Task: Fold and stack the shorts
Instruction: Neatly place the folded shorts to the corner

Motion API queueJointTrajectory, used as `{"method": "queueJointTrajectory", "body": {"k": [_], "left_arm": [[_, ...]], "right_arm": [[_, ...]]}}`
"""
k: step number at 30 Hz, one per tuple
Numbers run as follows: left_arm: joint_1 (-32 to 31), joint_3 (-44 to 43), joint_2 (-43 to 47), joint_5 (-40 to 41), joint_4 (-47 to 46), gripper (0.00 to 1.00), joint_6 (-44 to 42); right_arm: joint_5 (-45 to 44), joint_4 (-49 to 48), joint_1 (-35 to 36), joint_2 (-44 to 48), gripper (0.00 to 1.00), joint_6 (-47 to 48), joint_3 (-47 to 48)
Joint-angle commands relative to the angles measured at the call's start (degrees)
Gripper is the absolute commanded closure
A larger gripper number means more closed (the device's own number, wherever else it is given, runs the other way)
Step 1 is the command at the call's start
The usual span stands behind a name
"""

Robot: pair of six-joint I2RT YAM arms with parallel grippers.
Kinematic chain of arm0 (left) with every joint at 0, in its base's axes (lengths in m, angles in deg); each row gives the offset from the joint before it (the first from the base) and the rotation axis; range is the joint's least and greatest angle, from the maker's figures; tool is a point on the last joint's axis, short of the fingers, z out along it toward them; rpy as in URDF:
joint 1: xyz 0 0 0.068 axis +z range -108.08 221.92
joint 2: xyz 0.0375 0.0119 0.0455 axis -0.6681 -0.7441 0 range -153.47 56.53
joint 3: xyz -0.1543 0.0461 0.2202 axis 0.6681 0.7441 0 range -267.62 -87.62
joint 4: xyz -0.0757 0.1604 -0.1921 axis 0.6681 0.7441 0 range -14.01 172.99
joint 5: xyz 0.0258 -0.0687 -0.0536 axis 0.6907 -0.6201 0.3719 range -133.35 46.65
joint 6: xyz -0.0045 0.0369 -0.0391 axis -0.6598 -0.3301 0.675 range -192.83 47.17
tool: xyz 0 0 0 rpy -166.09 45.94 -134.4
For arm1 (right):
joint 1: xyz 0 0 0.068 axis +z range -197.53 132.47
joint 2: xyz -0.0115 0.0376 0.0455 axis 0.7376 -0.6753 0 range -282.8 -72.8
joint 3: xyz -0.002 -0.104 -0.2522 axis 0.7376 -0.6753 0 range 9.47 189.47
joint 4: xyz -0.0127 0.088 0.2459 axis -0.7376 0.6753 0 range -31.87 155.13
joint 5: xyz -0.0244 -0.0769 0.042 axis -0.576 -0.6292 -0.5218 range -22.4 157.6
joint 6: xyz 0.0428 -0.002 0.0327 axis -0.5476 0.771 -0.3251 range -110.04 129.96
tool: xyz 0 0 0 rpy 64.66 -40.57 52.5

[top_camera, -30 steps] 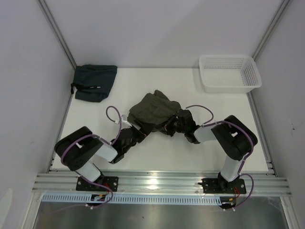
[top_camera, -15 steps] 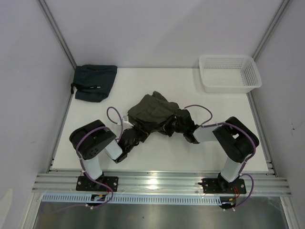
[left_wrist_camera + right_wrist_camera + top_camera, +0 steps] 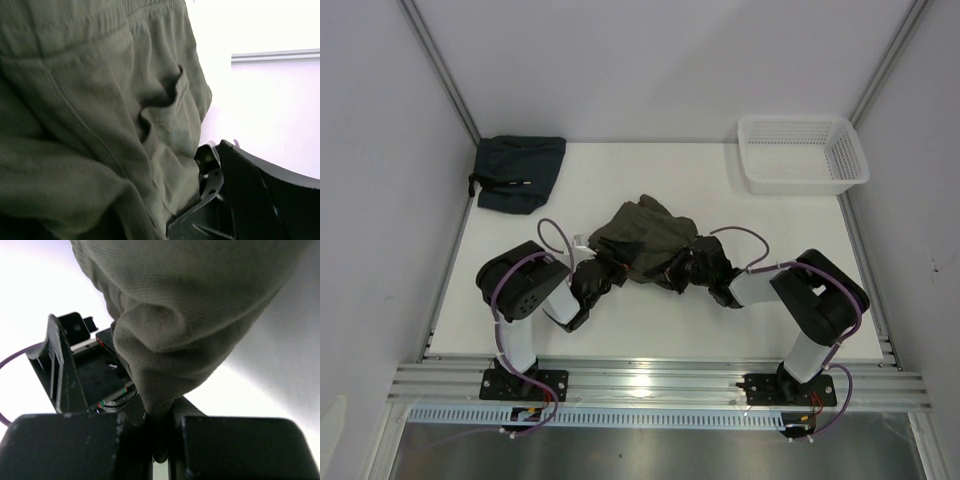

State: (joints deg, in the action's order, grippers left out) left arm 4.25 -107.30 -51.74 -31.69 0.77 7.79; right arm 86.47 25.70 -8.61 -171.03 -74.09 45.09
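While the olive-green shorts (image 3: 645,238) lie crumpled in a heap near the middle of the white table (image 3: 650,180), both arms reach in toward them from the near edge. At the heap's near right side, the right gripper (image 3: 686,268) has its jaws pressed together on a fold of the cloth. The right wrist view shows that fold bunched and pinched between the two dark fingers (image 3: 225,450), with the rest of the fabric billowing up above them. At the heap's near left edge, the left gripper (image 3: 592,277) has its jaws spread wide. From the left wrist view, ribbed green fabric with a waistband seam fills most of the frame and one dark finger (image 3: 260,200) stands at lower right; whether the cloth touches it cannot be told. A dark blue-grey folded garment (image 3: 518,172) lies at the far left corner of the table, well apart from the heap, and a white mesh basket (image 3: 803,152) stands at the far right corner.
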Motion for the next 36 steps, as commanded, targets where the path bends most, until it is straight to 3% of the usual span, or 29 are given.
{"method": "queueJointTrajectory", "body": {"k": [1,17,20,22,23,29,34,36], "left_arm": [[2.3,0.9,-4.1,1.0,-7.2,0.01,-2.7],[6.1,0.7,-4.1,1.5,-4.3,0.08,-6.0],[6.6,0.0,-5.2,0.8,-4.6,0.19,-5.8],[7.2,-0.7,-6.2,-0.6,-5.4,0.39,-6.1],[8.1,-0.8,-6.9,-1.3,-6.7,0.54,-6.2],[10.6,-1.8,-7.3,-2.9,-6.5,0.87,-8.3],[11.7,-2.4,-3.8,-1.5,-3.3,1.0,-12.8],[12.0,-3.0,-2.1,-1.0,-1.9,1.0,-15.8]], "right_arm": [[0.4,-2.2,0.9,2.2,1.0,-0.7,-0.5],[-0.1,-2.5,1.8,3.4,1.0,-0.3,-4.0],[0.1,-3.2,2.0,2.8,1.0,-0.5,-4.1],[-0.1,-2.9,2.2,2.8,1.0,-0.2,-4.1],[-1.0,-3.0,2.3,3.3,1.0,-0.5,-4.8],[-1.2,-1.6,2.7,3.8,1.0,0.5,-4.8],[-0.5,-1.1,2.5,2.7,1.0,1.2,-4.3],[-0.2,0.0,2.4,2.4,0.85,2.6,-3.8]]}}
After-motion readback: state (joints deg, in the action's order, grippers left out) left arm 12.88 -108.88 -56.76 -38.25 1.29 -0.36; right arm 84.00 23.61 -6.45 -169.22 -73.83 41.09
